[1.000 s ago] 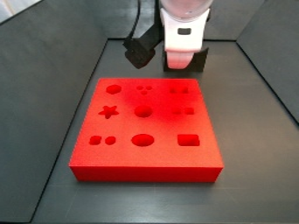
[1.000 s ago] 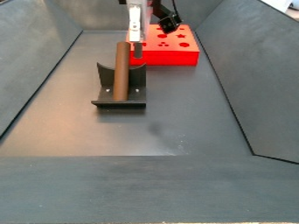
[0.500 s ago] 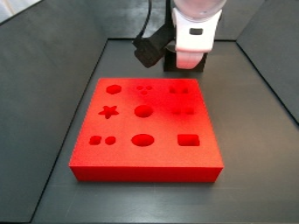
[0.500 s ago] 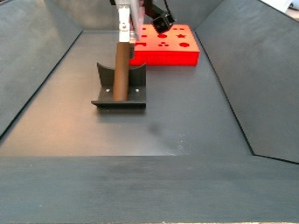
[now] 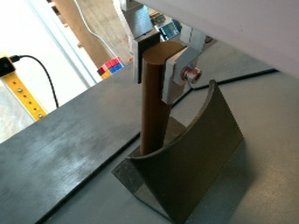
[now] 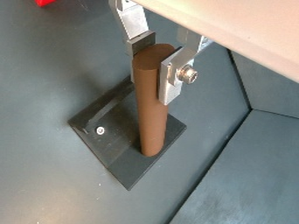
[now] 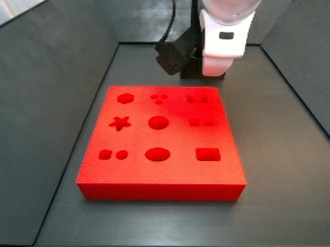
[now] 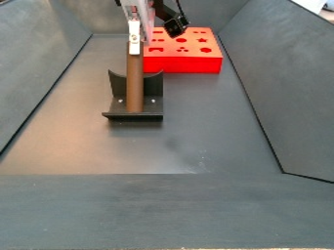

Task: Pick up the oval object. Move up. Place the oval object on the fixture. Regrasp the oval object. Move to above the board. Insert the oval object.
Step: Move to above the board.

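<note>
Since a second ago the hand (image 6: 156,54) has moved across to the top of the oval object (image 6: 149,105), standing upright in the fixture (image 8: 132,105), fingers narrowly flanking it; close squarely before lifting.

Brown oval object (image 6: 147,105) stands in the dark grey fixture (image 6: 117,144); silver gripper (image 6: 156,51) fingers; bright red board (image 7: 161,138); grey floor (image 8: 183,146).

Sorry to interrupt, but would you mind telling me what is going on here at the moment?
The gripper is at the fixture, fingers on either side of the top of the brown peg. The peg stands upright with its lower end on the fixture's base. The red board lies apart, none of its cut-outs filled. Whether the fingers clamp the peg is unclear.
</note>
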{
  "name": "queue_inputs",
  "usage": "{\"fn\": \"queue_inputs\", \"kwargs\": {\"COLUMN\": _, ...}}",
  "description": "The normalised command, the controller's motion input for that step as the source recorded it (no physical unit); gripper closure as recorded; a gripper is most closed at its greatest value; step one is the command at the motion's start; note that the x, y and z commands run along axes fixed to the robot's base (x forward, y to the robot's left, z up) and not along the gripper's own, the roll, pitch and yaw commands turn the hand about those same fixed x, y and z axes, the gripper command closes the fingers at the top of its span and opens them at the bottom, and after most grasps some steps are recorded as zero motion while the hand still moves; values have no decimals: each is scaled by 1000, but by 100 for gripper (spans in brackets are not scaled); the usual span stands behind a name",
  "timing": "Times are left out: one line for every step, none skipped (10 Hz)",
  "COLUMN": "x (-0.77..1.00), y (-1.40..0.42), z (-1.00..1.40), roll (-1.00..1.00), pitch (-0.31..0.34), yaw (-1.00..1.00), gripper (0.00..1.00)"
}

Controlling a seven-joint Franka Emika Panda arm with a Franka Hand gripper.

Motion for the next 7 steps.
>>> {"fn": "queue_inputs", "kwargs": {"x": 29, "y": 142, "z": 1000, "roll": -21, "pitch": -131, "yaw": 306, "gripper": 100}}
{"fn": "queue_inputs", "kwargs": {"x": 24, "y": 136, "z": 1000, "roll": -34, "pitch": -128, "yaw": 272, "gripper": 100}}
{"fn": "queue_inputs", "kwargs": {"x": 18, "y": 123, "z": 1000, "roll": -43, "pitch": -139, "yaw": 197, "gripper": 100}}
{"fn": "queue_inputs", "kwargs": {"x": 10, "y": 110, "z": 1000, "roll": -39, "pitch": -152, "yaw": 96, "gripper": 100}}
{"fn": "queue_inputs", "kwargs": {"x": 7, "y": 107, "z": 1000, "roll": -38, "pitch": -150, "yaw": 54, "gripper": 100}}
{"fn": "queue_inputs", "kwargs": {"x": -2, "y": 99, "z": 1000, "roll": -48, "pitch": -127, "yaw": -17, "gripper": 100}}
{"fn": "queue_inputs", "kwargs": {"x": -11, "y": 89, "z": 1000, "roll": -62, "pitch": -93, "yaw": -73, "gripper": 100}}
